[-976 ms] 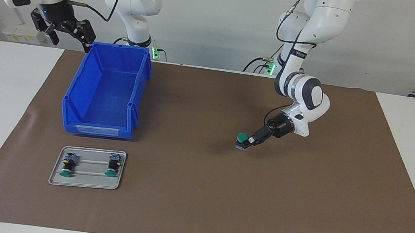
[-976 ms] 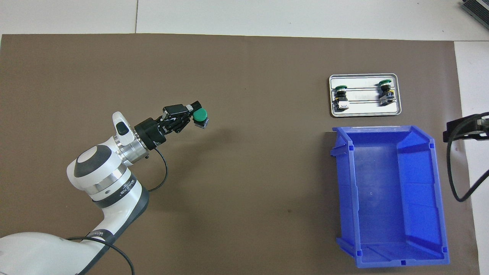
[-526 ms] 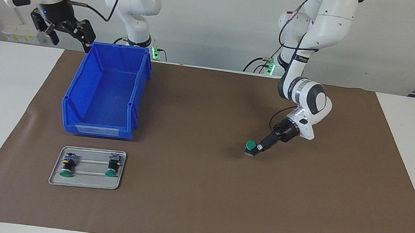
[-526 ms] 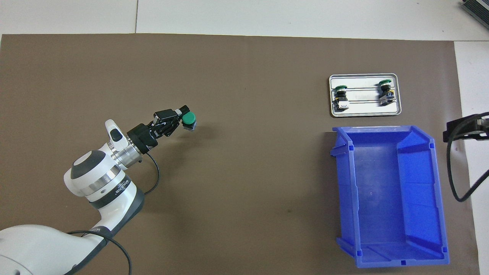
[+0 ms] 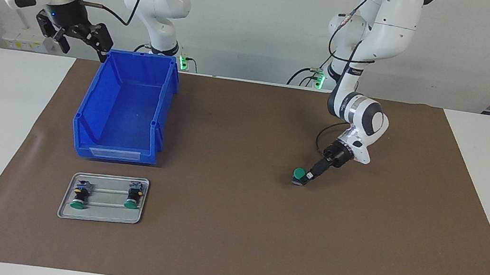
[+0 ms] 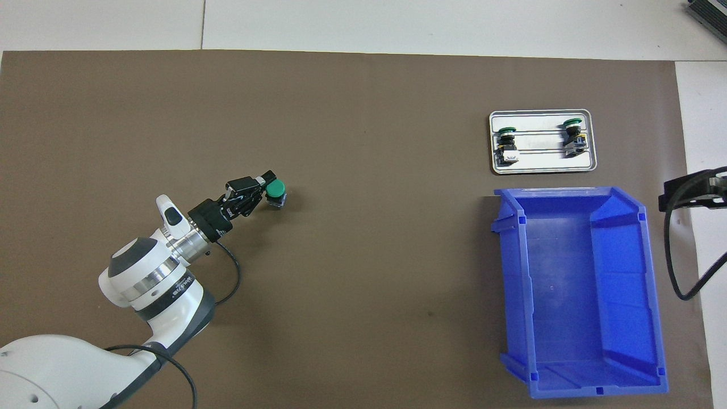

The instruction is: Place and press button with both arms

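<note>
A green-capped button (image 5: 300, 173) (image 6: 276, 189) stands cap up, its base at the brown mat, toward the left arm's end of the table. My left gripper (image 5: 308, 176) (image 6: 264, 186) is shut on the button's body from the side, its arm sloping down to it. My right gripper (image 5: 80, 39) hangs open and holds nothing, up in the air beside the blue bin (image 5: 124, 106) at the right arm's end; only its edge (image 6: 690, 190) shows in the overhead view. That arm waits.
A small metal tray (image 5: 100, 215) (image 6: 542, 165) with two more green-capped buttons lying on it sits farther from the robots than the blue bin (image 6: 579, 295). The brown mat (image 5: 231, 231) covers most of the table.
My left gripper has lowered the button to the mat and drawn it a little toward the left arm's end of the table. The right arm has not moved.
</note>
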`<move>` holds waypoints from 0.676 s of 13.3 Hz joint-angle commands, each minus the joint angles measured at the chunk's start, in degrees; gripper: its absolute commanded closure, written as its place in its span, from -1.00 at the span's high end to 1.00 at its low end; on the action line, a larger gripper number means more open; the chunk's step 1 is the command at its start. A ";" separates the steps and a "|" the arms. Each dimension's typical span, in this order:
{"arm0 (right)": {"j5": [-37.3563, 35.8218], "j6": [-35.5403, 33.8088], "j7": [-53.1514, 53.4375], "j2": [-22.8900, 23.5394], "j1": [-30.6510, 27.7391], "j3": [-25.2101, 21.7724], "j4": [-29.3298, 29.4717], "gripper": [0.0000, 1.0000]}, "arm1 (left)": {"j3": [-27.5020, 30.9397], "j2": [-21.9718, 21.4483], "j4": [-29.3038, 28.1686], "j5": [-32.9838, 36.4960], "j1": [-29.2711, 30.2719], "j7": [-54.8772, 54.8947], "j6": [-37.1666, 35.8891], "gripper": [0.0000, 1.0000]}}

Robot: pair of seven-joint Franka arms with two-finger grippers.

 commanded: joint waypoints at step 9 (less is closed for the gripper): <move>1.23 -0.82 -0.38 0.22 -0.89 0.61 0.72 1.00 | -0.37 -6.50 -1.97 -0.66 1.15 1.58 5.29 0.13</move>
